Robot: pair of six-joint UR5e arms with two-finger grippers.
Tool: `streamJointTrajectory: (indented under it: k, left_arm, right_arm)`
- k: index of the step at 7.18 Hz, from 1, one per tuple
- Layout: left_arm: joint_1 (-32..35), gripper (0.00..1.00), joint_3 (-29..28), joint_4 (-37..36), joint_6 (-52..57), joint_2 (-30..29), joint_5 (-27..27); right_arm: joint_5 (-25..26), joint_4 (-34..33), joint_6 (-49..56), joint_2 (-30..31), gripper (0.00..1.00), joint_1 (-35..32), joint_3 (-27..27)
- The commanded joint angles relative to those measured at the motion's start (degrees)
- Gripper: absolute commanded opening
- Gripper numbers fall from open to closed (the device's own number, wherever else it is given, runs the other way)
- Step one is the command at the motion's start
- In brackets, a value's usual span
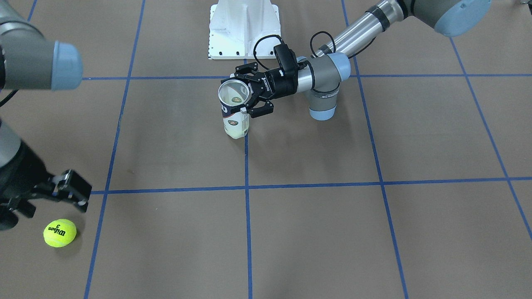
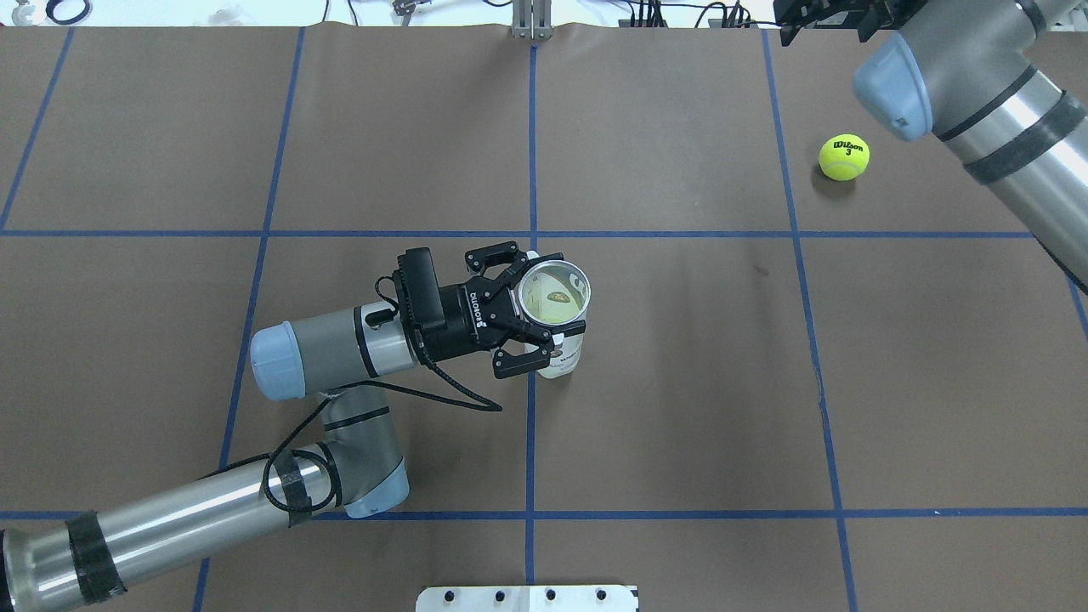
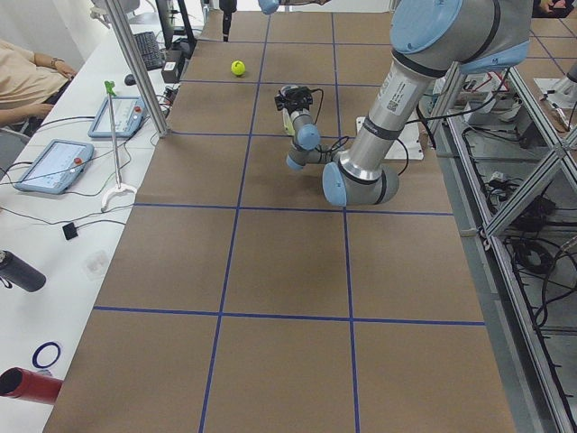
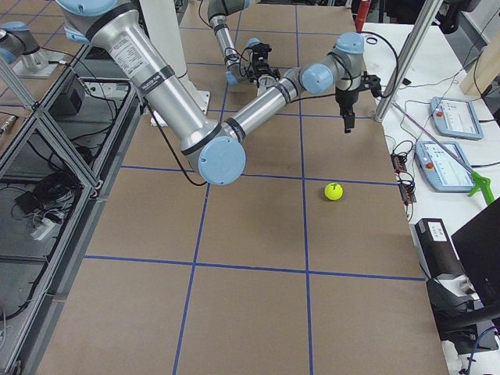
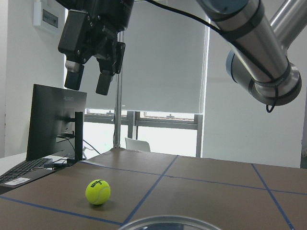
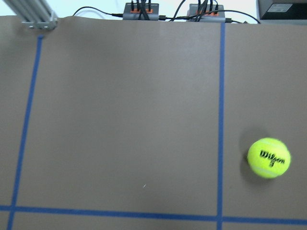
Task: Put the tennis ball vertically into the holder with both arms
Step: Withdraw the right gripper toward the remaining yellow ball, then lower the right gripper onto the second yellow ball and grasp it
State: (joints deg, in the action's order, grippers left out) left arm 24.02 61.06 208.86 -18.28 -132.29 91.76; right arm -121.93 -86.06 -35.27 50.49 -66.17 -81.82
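Note:
The holder (image 1: 235,118), a clear tube with a white and navy label, stands upright near the table's middle with its open silver rim up; it also shows in the overhead view (image 2: 563,357). My left gripper (image 1: 246,92) is shut on its upper part from the side (image 2: 544,310). The yellow tennis ball (image 1: 60,233) lies on the table far off on my right side (image 2: 844,157), and shows in both wrist views (image 5: 98,191) (image 6: 268,157). My right gripper (image 1: 52,201) hangs open and empty in the air above and beside the ball (image 5: 89,79).
The white pedestal base (image 1: 244,29) stands at the robot's edge of the table. Blue tape lines cross the brown table top (image 2: 680,408). A black monitor (image 5: 55,124) and control tablets (image 4: 453,160) sit beyond the table's far edge near the ball.

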Motion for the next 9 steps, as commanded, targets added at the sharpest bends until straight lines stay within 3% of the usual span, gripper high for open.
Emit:
streamJointTrajectory:
  k: [1,2,4,9]
  left_arm:
    - [-0.02,0.85,0.02,0.15,-0.09,0.02,0.0]
    - [-0.02,0.85,0.02,0.15,-0.09,0.02,0.0]
    - [-0.02,0.85,0.02,0.15,0.0,-0.07,0.0]
    - [0.07,0.85,0.02,0.06,-0.09,-0.16,0.0]
  right_arm:
    - [-0.58,16.75,2.74,0.22,0.99,-1.51,14.98]
    - [-0.41,22.55,2.75,1.88,0.99,-1.07,17.9]
    - [1.68,27.16,2.05,5.92,0.99,1.81,17.75]
    - [8.46,29.46,0.46,11.47,0.99,7.81,15.55]
